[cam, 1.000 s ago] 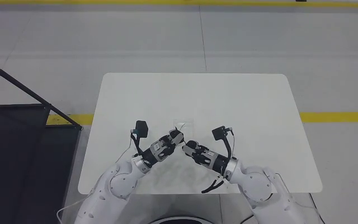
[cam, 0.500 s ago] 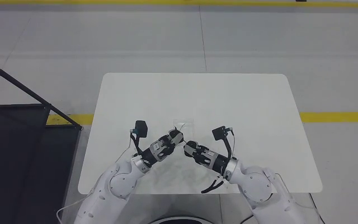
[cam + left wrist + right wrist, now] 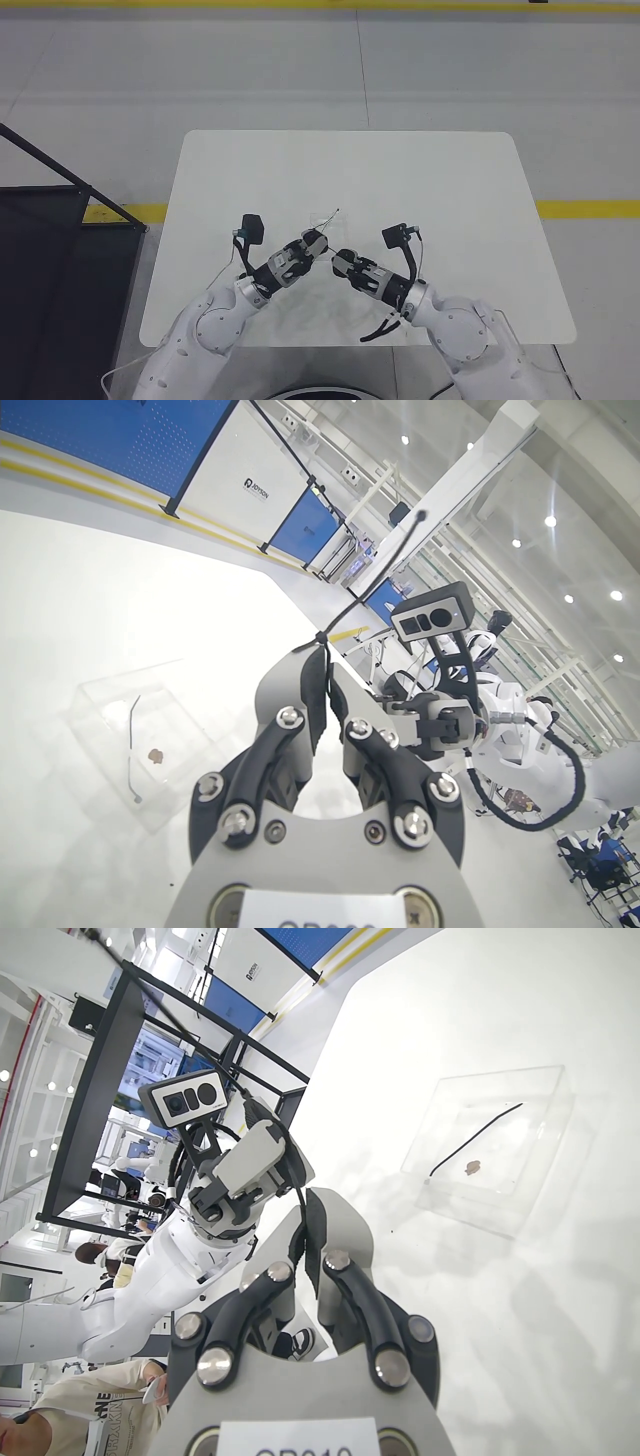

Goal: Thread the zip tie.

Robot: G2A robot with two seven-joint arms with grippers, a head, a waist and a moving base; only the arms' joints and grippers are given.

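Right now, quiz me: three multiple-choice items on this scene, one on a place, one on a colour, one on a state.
1. Where does the spare tie lie?
A. In the clear tray
B. On the floor
C. In a bowl

2. What colour is the tie in the left hand?
A. White
B. Red
C. Black

3. The left hand is:
A. wide open
B. shut on the tie
C. lying flat in the tray

Answers:
1 A: both wrist views show it lying flat inside the tray's walls.
2 C: the strand rising from the hand is black along its whole length.
3 B: the pads meet with the strand pinched between them, above the tabletop.
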